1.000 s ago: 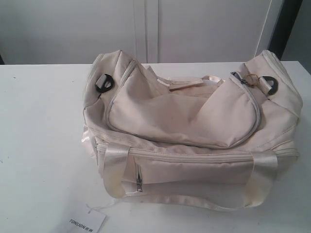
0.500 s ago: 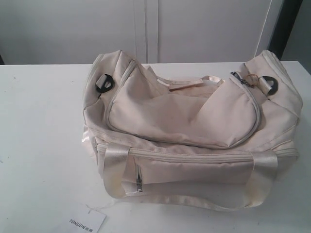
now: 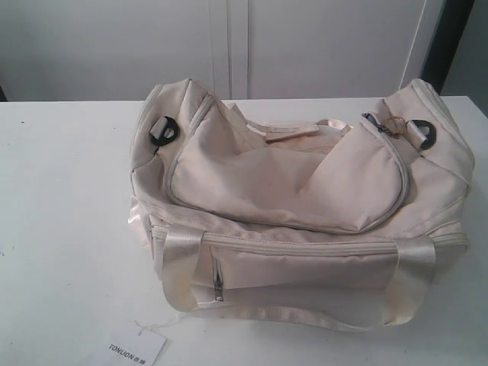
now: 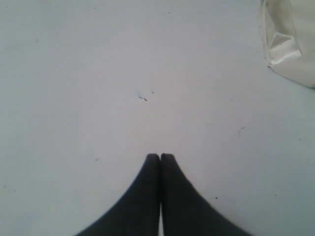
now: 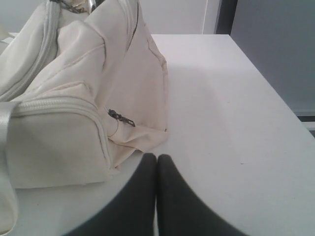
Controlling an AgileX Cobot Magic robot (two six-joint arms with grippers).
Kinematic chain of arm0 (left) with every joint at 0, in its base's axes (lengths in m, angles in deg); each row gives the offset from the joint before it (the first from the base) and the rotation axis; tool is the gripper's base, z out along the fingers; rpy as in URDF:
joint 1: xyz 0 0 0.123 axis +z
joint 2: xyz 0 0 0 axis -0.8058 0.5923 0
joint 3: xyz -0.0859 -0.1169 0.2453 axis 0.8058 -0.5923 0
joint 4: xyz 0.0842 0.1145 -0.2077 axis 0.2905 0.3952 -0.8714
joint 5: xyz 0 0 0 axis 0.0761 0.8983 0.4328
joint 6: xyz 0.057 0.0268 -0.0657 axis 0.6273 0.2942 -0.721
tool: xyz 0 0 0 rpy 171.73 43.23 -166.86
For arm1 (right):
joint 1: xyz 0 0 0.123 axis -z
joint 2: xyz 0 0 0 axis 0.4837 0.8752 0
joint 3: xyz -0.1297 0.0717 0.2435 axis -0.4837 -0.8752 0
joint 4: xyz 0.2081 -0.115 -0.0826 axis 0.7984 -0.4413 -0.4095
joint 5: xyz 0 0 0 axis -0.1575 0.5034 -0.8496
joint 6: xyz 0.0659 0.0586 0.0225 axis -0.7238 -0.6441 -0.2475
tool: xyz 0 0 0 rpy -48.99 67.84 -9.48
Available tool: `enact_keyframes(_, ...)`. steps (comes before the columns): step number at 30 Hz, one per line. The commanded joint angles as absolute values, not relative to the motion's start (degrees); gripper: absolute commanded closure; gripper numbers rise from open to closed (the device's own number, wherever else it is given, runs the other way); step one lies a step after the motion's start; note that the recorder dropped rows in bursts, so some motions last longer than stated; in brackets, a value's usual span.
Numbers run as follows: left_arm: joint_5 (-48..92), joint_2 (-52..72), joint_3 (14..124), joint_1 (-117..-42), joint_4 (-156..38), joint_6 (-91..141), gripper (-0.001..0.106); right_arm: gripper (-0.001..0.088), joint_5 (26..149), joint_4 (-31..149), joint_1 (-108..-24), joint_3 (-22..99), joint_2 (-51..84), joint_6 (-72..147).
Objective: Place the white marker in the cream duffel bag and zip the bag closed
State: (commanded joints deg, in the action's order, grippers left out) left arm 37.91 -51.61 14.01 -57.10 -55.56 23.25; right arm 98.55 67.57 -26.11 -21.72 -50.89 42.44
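The cream duffel bag [image 3: 297, 206] lies on the white table, its curved top zipper drawn round with the pull [image 3: 374, 122] at the right end. No white marker shows in any view. My left gripper [image 4: 160, 156] is shut and empty over bare table, a corner of the bag [image 4: 288, 44] off at the frame's edge. Just beside the bag's end [image 5: 78, 98] sits my right gripper [image 5: 157, 157], shut with nothing held, near a small side zipper pull [image 5: 121, 118]. Neither gripper appears in the exterior view.
A white paper tag printed TONLION [image 3: 133, 351] lies at the table's front edge, left of the bag. Satin straps [image 3: 183, 267] hang down the bag's front. The table's right edge [image 5: 275, 88] runs close to the right gripper. White cabinet doors stand behind the table.
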Motion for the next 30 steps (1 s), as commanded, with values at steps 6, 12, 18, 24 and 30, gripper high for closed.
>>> enact_keyframes(6,36.59,-51.61,14.01,-57.10,-60.59,28.46,0.105,0.0868,98.55,67.57,-26.11,-21.72,-50.89,42.44)
enact_keyframes(12,36.60,-51.61,14.01,-57.10,-60.35,28.44,0.105,0.0868,98.55,67.57,-26.11,-21.72,-50.89,42.44)
enact_keyframes(18,36.60,-51.61,14.01,-57.10,-60.37,28.44,0.105,0.0868,98.55,67.57,-26.11,-21.72,-50.89,42.44)
enact_keyframes(24,36.60,-51.61,14.01,-57.10,-60.37,28.44,0.105,0.0868,98.55,67.57,-26.11,-21.72,-50.89,42.44)
enact_keyframes(30,36.60,-51.61,14.01,-57.10,-60.37,28.44,0.105,0.0868,98.55,67.68,-26.11,-21.72,-50.89,42.44)
